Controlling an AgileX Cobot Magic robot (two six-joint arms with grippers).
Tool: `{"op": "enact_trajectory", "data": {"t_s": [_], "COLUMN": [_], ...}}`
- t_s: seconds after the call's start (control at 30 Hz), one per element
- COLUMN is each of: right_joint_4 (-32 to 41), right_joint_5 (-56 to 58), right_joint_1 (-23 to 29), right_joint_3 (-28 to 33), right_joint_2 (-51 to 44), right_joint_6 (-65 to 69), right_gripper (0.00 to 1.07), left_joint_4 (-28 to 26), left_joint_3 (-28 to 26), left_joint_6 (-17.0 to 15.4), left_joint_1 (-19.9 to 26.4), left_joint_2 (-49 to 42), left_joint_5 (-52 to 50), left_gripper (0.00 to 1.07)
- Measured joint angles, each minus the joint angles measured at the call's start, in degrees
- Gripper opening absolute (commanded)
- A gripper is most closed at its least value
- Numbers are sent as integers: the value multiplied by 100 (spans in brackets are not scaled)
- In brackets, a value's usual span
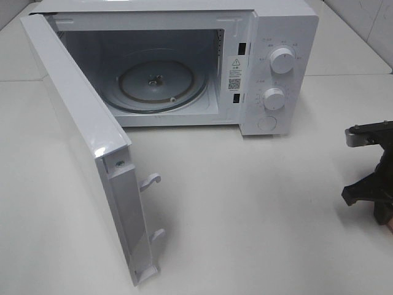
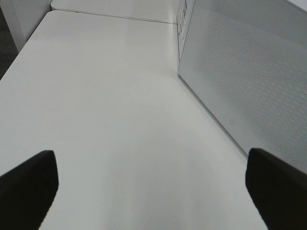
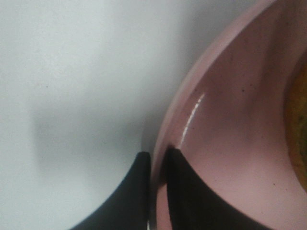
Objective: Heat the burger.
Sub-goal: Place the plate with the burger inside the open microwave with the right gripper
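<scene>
Right gripper (image 3: 157,163), at three o'clock, pinched the pink plate (image 3: 230,120) by its rim; microwave (image 1: 282,37) at twelve stood open, burger (image 3: 298,124) not yet inside.

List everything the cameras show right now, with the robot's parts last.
white microwave oven: one, white, at the back of the table, its door swung open
round glass turntable: one, clear, inside the oven cavity
round control knobs: two, white, one above the other on the oven's right panel
white tabletop: one, white, under everything
round pink plate: one, pink, seen in the right wrist view, with a sliver at the right edge of the head view
burger: one, only a golden-brown sliver visible, on the plate
left gripper: one, black, open, over bare table beside the door
right gripper: one, black, shut on the plate's rim
</scene>
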Motion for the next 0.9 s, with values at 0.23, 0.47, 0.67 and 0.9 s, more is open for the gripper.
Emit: {"op": "enact_trajectory", "data": {"t_s": [0.23, 0.47, 0.67, 0.9], "right_joint_4": [-567, -1003, -1306, -1610], "right_joint_5": [178, 292, 447, 607], "right_joint_1": [476, 865, 1306, 1610], "right_joint_3": [-6, 11, 29, 29], "right_joint_2": [6, 11, 17, 34], "right_joint_6": [556, 1043, 1392, 1753], "right_gripper": [0, 0, 0, 0], "left_joint_4": [0, 0, 0, 0], "left_joint_3": [0, 0, 0, 0], "left_joint_6": [0, 0, 0, 0], "left_joint_1": [0, 0, 0, 0], "left_joint_2": [0, 0, 0, 0], "left_joint_5": [0, 0, 0, 0], "left_gripper": [98, 98, 98, 98]}}
